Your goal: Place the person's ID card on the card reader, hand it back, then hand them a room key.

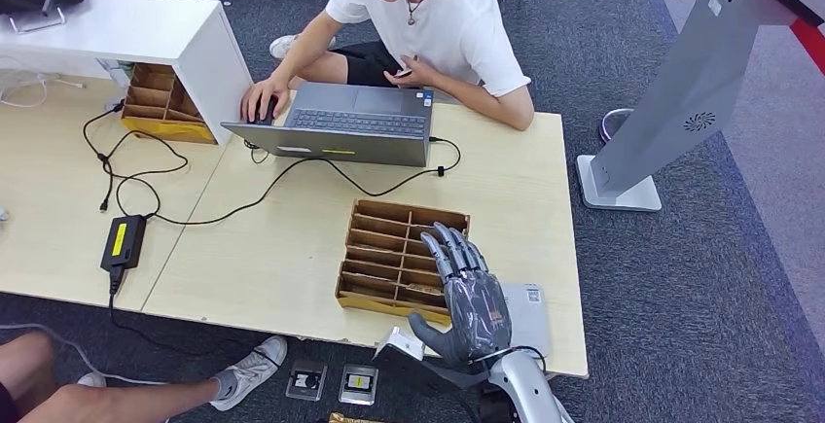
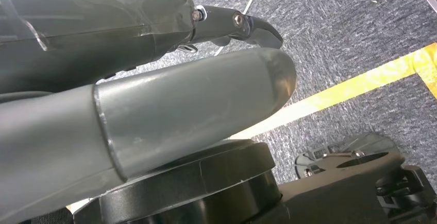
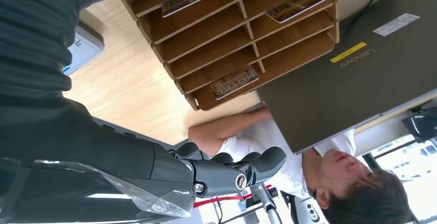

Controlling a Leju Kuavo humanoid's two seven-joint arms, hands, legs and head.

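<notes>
My right hand [image 1: 472, 301] is raised over the table's near right corner, fingers straight and apart, holding nothing. Beneath and just right of it lies the flat grey-white card reader [image 1: 533, 314], whose corner shows in the right wrist view [image 3: 82, 49]. A wooden slotted tray [image 1: 401, 253] sits in front of the hand, with room key cards [image 3: 234, 81] lying in some slots. The person [image 1: 428, 15] sits across the table at a laptop, one hand held near the chest. My left hand [image 2: 154, 105] hangs low over the carpet, with nothing in it.
A grey laptop [image 1: 355, 123] stands open mid-table, its cable trailing to a black power brick [image 1: 124, 240]. A second wooden tray [image 1: 165, 102] sits under a white shelf at left. A grey kiosk stand [image 1: 681, 83] rises at right. Another person's leg and shoe [image 1: 248, 370] lie below the table's front edge.
</notes>
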